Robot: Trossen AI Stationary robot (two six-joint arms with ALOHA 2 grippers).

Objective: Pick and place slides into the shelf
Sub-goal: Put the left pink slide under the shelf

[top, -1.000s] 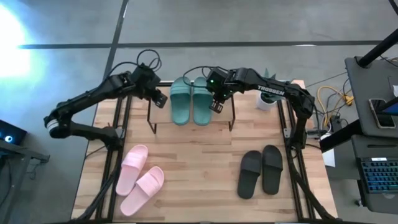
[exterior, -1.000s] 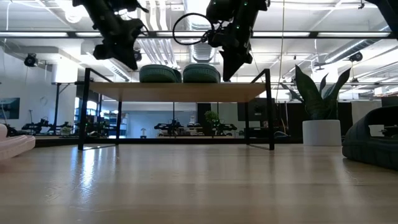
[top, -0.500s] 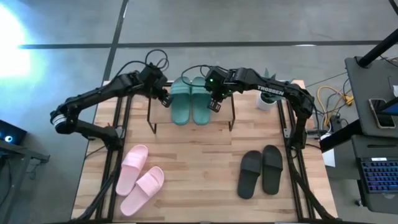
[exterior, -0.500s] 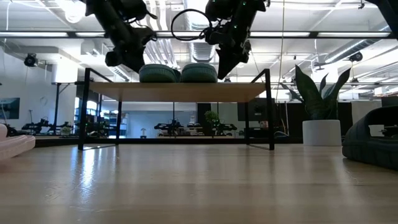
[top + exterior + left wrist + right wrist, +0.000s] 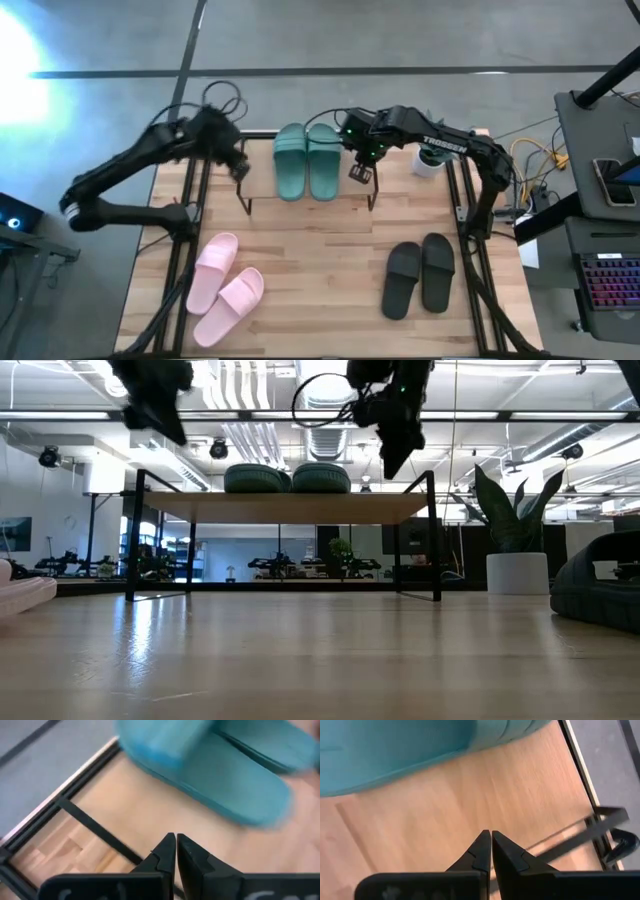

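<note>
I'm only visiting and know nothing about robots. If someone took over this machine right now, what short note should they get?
Left gripper: shut, empty, off the shelf's left end.
Right gripper: shut, empty, above the shelf's right end.
Done: the green slides sit side by side on the shelf's top board.
Left: the pink slides lie on the table's near left and the black slides on its near right, both untouched.
</note>
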